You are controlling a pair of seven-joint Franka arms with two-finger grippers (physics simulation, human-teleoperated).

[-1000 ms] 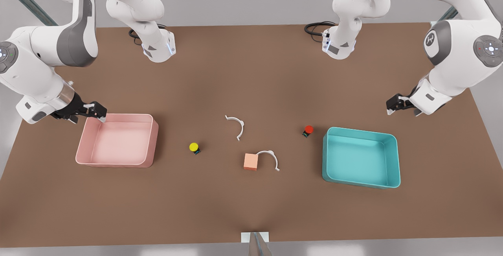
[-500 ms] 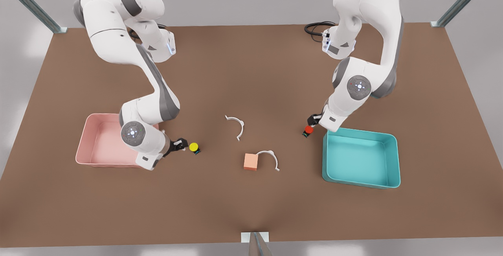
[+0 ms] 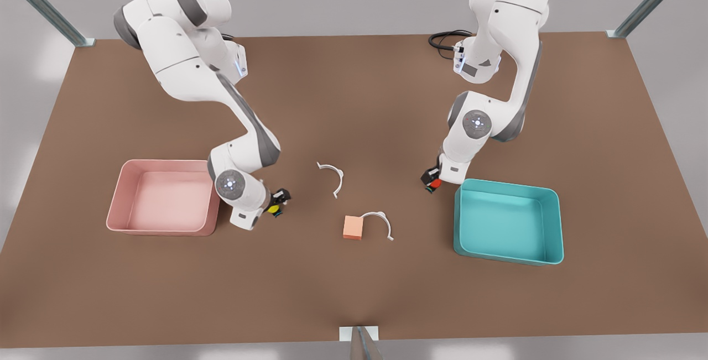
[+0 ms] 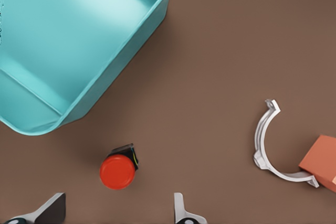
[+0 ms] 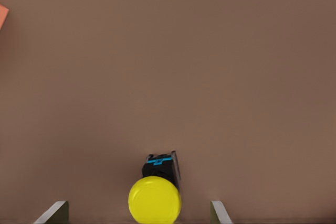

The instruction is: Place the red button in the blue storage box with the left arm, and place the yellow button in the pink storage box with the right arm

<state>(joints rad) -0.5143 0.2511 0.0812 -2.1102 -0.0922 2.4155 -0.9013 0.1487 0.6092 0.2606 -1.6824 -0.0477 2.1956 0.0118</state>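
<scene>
Front view. Brown table. Pink storage box at the front view's left, blue storage box at the front view's right; both stand where they stood half a second ago. Yellow button rests on the table well to the right of the pink storage box, unmoved. Right gripper has travelled from beside the button to directly over it, so that the yellow cap is now half covered by the wrist. Red button sits on the table close to the blue storage box's corner, also unmoved. Left gripper has shifted a little across it; a second ago both arms were out at the table's far sides. Between the buttons lie a salmon-orange cube and two white curved clips, one apart, one touching the cube.

Left wrist view. Red button stands between the two fingertips of the left gripper, jaws spread wide, neither tip touching the cap. Blue storage box lies near the button, apart from it. White clip meets the cube.

Right wrist view. Yellow button, cap toward the camera, dark base with a blue strip behind it, sits midway between the fingertips of the right gripper. Jaws spread, clear of the cap on both sides. A sliver of the cube shows at the edge.
</scene>
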